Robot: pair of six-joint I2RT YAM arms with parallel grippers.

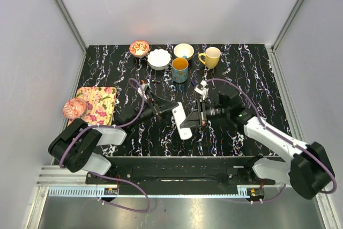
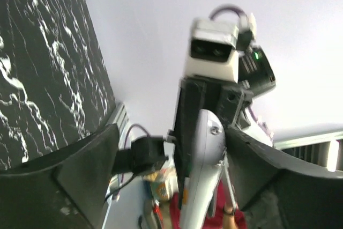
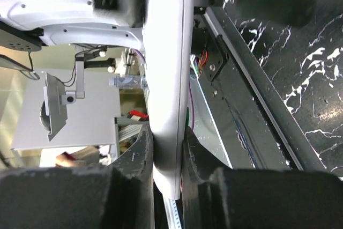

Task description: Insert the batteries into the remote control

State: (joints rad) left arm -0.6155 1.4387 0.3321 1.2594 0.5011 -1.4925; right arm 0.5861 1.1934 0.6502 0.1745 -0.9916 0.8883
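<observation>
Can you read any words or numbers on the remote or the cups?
No words or numbers can be read anywhere.
remote control: plain white, no letters showing.
yellow mug: plain.
blue mug: any print too small to tell.
rail sticker: too small to read.

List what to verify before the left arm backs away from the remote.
1. Right gripper clamped on the remote control: ok, both fingers press its sides.
2. Left gripper released: ok, fingers spread wide on either side of the remote.
3. Remote lifted off the table: ok, it appears held in the air.
4. Battery slot facing a reachable way: cannot tell, no slot shows.
5. Batteries located: likely, what look like small batteries lie on the table near the blue mug.
6. Blue mug clear of both arms: ok, it stands behind them.
</observation>
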